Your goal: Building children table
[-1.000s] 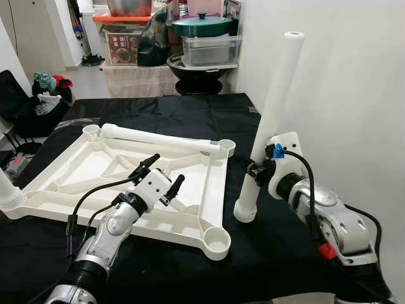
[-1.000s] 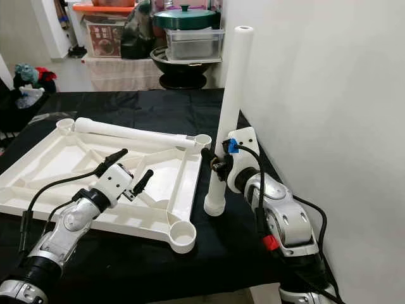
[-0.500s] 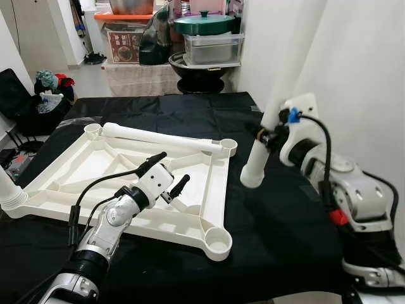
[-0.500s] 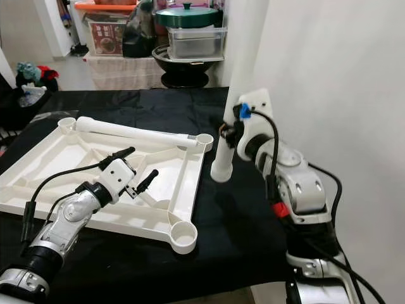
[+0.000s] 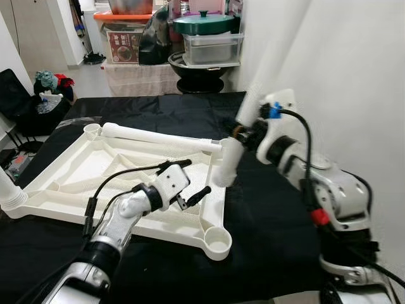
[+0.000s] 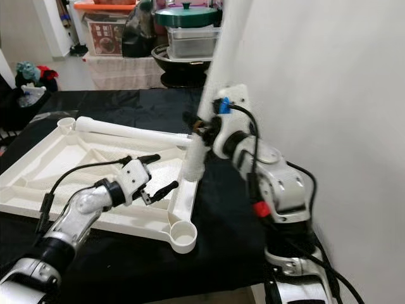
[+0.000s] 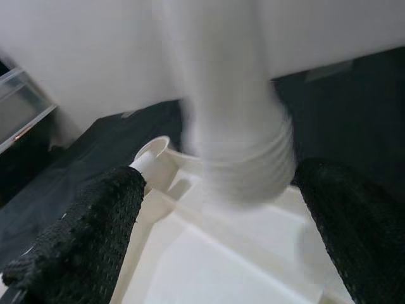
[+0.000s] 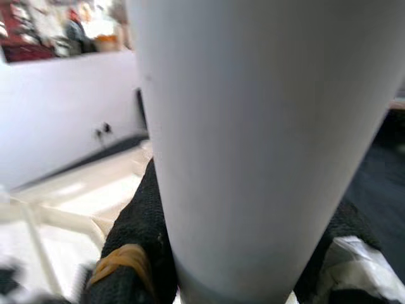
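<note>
Two grippers work over a white tabletop [image 5: 95,166] that lies upside down on a black cloth [image 5: 272,221], its ribbed underside up and round sockets at its corners. The right gripper [image 5: 248,134] is clamped around a white table leg [image 5: 229,161], holding it tilted, with its threaded lower end hanging just over the tabletop's right edge, near the far right corner socket [image 5: 226,147]. The leg's upper part blurs against the white wall [image 5: 354,82] on the right. The left gripper [image 5: 190,180] hovers over the near right part of the tabletop with its fingers [image 7: 95,221] spread apart and nothing between them; in the left wrist view the leg's threaded end sits between and beyond them. A second leg [image 5: 155,136] lies along the tabletop's far edge. Beyond the table stand storage boxes [image 5: 212,47] and a green-lidded pot [image 5: 202,24].
</note>
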### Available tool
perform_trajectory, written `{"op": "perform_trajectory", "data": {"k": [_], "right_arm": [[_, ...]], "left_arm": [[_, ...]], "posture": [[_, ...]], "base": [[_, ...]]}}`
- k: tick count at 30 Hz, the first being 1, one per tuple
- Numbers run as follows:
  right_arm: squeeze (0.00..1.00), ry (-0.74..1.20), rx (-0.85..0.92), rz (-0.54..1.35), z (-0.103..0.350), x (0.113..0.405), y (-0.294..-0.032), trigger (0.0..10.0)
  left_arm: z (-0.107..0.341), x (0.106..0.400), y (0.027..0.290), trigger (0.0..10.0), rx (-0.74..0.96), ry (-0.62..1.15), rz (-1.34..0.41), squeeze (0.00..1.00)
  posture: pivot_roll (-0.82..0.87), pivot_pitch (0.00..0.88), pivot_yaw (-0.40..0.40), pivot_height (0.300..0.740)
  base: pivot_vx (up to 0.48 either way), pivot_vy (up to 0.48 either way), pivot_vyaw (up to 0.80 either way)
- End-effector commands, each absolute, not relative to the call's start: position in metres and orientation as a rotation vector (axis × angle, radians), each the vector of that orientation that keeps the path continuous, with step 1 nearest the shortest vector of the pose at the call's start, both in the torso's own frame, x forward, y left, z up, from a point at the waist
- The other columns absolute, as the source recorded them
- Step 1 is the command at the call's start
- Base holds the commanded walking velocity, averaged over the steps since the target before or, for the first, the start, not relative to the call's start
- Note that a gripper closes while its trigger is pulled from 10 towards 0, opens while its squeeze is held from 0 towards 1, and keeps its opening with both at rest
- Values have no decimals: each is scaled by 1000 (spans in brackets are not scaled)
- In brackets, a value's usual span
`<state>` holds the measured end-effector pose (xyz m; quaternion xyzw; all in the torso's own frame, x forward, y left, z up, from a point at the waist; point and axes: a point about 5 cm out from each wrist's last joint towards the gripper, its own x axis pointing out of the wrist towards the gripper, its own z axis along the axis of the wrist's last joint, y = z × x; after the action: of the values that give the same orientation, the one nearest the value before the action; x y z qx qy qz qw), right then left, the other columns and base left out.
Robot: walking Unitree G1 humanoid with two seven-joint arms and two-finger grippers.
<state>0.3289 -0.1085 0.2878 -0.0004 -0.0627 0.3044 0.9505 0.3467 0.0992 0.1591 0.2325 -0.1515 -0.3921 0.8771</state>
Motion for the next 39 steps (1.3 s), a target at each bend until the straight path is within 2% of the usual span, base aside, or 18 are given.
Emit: {"op": "perform_trajectory", "data": {"k": [1, 21, 29, 30, 31, 39], "right_arm": [[0, -163, -3, 654, 298, 324, -102, 10000], [0, -124, 84, 829, 292, 298, -68, 10000], [0, -112, 89, 843, 290, 294, -65, 10000], [0, -111, 89, 843, 290, 294, -65, 10000], [0, -110, 90, 843, 290, 294, -65, 10000], [0, -109, 90, 845, 291, 293, -64, 10000]], "left_arm": [[155, 348, 98, 10000, 478, -288, -836, 0], [160, 358, 96, 10000, 446, -282, -801, 0], [159, 359, 96, 9882, 426, -283, -787, 0], [159, 359, 97, 8510, 420, -283, -785, 0], [160, 359, 97, 0, 417, -286, -784, 0], [159, 359, 97, 0, 407, -296, -789, 0]], "posture": [[-12, 0, -5, 740], [-22, 0, 4, 740], [-20, 0, -3, 740], [-20, 0, -3, 740], [-21, 0, -4, 740], [-22, 0, -6, 740]], "base": [[0, 0, 0], [0, 0, 0], [0, 0, 0], [0, 0, 0], [0, 0, 0], [0, 0, 0]]}}
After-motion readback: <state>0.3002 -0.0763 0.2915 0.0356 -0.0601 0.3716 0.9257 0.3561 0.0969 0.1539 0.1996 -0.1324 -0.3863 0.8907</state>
